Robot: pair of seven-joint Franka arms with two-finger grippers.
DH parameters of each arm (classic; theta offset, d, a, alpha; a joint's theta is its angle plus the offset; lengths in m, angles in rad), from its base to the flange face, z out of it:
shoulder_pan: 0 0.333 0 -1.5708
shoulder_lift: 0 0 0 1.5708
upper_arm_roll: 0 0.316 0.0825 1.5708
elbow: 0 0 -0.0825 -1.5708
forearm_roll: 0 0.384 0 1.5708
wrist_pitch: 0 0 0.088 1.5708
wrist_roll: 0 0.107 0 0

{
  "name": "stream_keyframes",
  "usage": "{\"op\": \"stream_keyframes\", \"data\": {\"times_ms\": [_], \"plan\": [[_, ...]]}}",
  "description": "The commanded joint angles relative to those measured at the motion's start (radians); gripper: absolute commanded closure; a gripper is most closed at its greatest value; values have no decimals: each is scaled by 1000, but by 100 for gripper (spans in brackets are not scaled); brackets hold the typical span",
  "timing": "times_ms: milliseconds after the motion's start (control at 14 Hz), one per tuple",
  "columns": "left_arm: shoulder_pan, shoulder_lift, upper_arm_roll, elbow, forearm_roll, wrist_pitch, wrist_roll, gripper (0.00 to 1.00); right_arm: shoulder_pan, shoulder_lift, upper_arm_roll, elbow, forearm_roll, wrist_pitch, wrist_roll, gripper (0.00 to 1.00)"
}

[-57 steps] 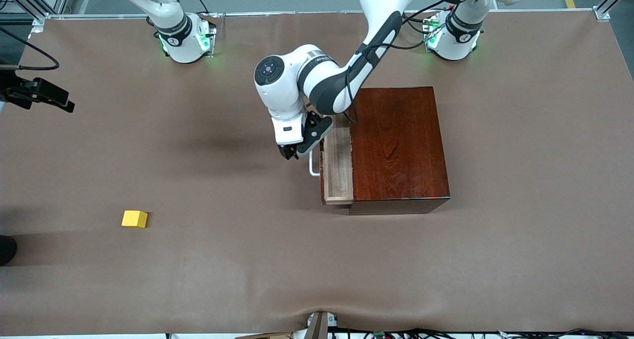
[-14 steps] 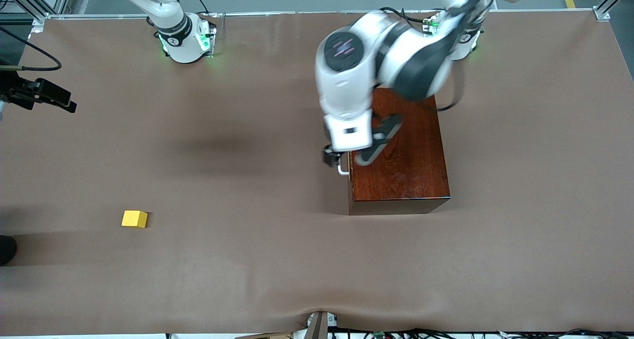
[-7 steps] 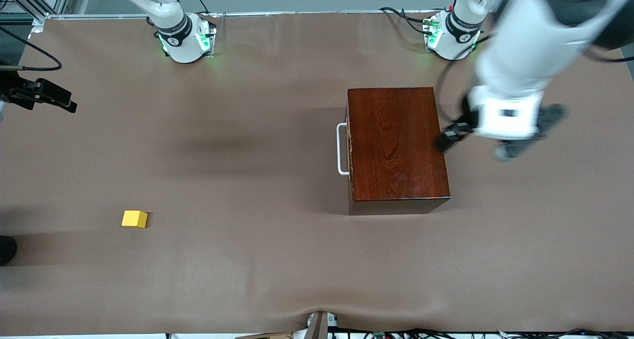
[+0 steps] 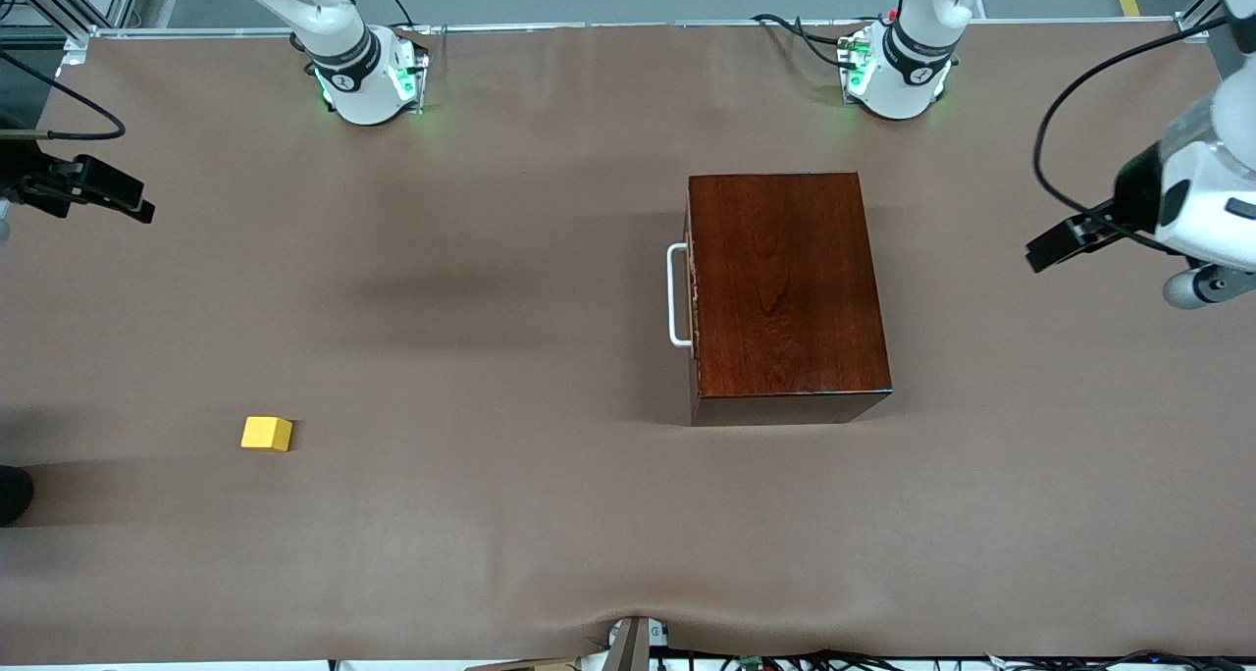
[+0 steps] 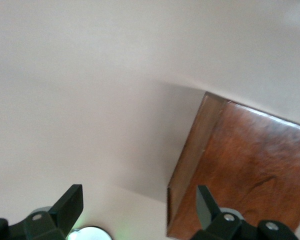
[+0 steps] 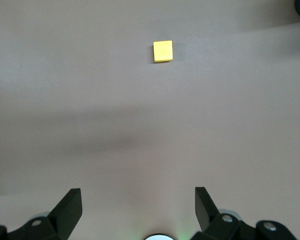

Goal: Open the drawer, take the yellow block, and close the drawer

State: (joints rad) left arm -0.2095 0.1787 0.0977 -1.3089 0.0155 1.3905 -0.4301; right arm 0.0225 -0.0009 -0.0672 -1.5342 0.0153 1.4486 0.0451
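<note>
The dark reddish-brown box stands mid-table with the drawer pushed fully in; only its white bar handle shows, on the side toward the right arm's end. The yellow block lies on the bare table toward the right arm's end, nearer the front camera, and also shows in the right wrist view. My left gripper is open and empty, raised over the left arm's end of the table; its wrist view sees a corner of the box. My right gripper is open and empty, high over the table, waiting.
The brown mat covers the table. A dark object sits at the table edge at the right arm's end, near the block. The two arm bases stand along the edge farthest from the front camera.
The drawer, partly open four seconds ago, is now shut. My left gripper has left the handle and swung over the box to the left arm's end. The block has not moved.
</note>
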Motion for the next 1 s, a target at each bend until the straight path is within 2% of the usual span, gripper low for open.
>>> {"op": "stream_keyframes", "data": {"times_ms": [0, 142, 285, 570, 926], "plan": [[134, -158, -97, -226, -6, 102, 121, 0, -1, -11, 4, -7, -9, 4, -8, 0], [263, -272, -223, -373, 0, 168, 194, 0, -3, -11, 4, -7, -11, 6, -8, 0], [303, -341, -271, -437, 0, 168, 203, 0, -3, -11, 4, -7, -11, 6, -8, 0], [303, -360, -268, -408, -12, 145, 223, 0, -1, -10, 4, -7, -12, 7, -8, 0], [302, -312, -266, -310, -16, 122, 255, 0, -6, -10, 3, -7, -14, 7, -8, 0]]}}
